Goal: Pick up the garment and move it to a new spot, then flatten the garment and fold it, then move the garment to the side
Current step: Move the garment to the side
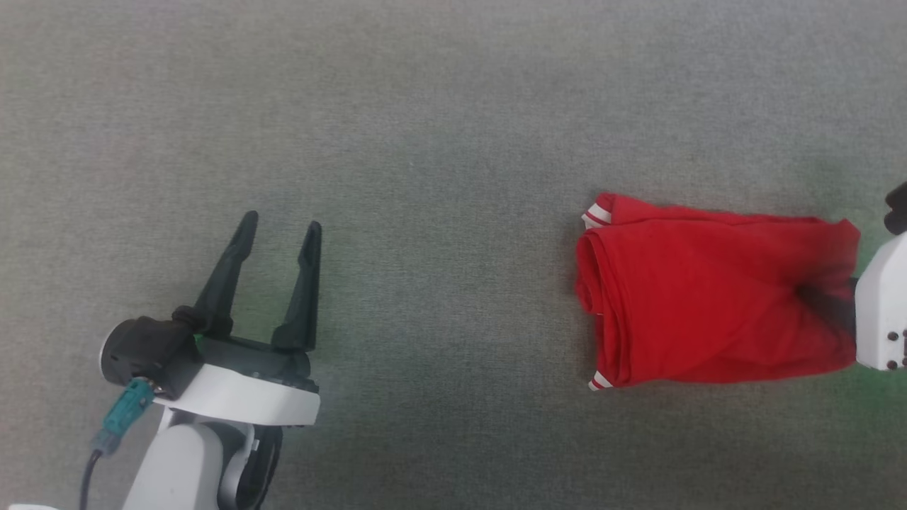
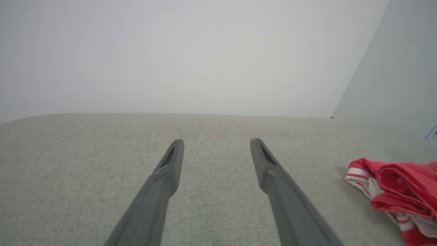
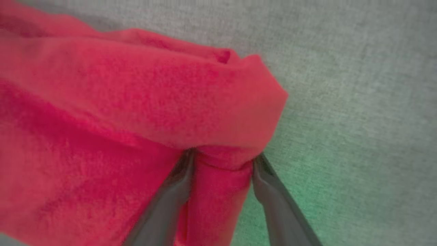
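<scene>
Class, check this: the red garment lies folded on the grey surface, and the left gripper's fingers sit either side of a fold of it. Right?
Wrong arm. The right wrist view shows the right gripper with its fingers either side of a fold of the red garment. The left gripper stands open over the bare grey surface, apart from the garment. The rest holds.

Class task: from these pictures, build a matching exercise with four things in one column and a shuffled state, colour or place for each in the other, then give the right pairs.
Column one
1 left gripper
2 right gripper
3 garment
4 surface

Column two
A red, lying at the head view's right
B fingers astride a fabric fold
C open, holding nothing
D grey, woven, beneath everything

Pairs: 1-C, 2-B, 3-A, 4-D
</scene>
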Robot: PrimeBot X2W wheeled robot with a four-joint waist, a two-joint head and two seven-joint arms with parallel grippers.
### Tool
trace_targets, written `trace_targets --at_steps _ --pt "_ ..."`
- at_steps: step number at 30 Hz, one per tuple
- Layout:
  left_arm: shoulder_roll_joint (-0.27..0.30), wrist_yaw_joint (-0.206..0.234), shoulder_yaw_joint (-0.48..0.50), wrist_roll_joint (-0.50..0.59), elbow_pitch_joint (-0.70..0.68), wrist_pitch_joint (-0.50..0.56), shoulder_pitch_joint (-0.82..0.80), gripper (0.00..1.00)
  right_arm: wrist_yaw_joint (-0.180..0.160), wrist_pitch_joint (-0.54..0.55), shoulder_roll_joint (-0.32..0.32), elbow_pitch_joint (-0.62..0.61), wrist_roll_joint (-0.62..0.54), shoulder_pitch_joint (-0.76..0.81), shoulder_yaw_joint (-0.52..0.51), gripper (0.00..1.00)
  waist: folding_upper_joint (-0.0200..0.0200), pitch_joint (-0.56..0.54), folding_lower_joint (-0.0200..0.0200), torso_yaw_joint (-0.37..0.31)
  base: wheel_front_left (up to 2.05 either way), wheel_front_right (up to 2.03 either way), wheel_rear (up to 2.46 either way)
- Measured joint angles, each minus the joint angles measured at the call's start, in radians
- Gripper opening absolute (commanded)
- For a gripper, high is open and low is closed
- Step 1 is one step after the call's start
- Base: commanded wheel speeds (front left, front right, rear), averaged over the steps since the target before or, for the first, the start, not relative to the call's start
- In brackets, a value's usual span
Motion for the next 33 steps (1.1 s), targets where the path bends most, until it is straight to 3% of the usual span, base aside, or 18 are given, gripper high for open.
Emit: trace_targets --at_steps 1,8,18,26,33 --pt "0.003 0.000 0.002 0.000 0.000 0.000 -0.001 1.00 0.000 -0.007 0.005 -0.003 0.000 -0.004 -0.001 0.00 0.0000 0.003 0.0000 -0.004 0.00 0.00 0.00" --pt "0.040 0.000 -0.001 0.026 -0.013 0.000 -0.023 1.00 0.002 -0.087 0.033 -0.020 0.011 -0.013 -0.039 0.00 0.0000 0.023 0.0000 -0.055 0.00 0.00 0.00" --pt "0.150 0.000 -0.081 0.078 -0.046 0.000 -0.158 1.00 0.001 -0.203 -0.009 0.016 0.011 -0.060 -0.218 0.00 0.0000 0.103 0.0000 -0.173 0.00 0.00 0.00" --pt "0.248 0.000 -0.192 0.079 -0.063 0.000 -0.379 1.00 0.001 -0.355 -0.059 0.158 -0.032 -0.193 -0.329 0.00 0.0000 0.230 0.0000 -0.255 0.00 0.00 0.00" --pt "0.291 0.000 -0.239 0.054 -0.053 0.000 -0.571 1.00 0.001 -0.462 -0.107 0.344 -0.102 -0.395 -0.306 0.00 0.0000 0.338 0.0000 -0.302 0.00 0.00 0.00"
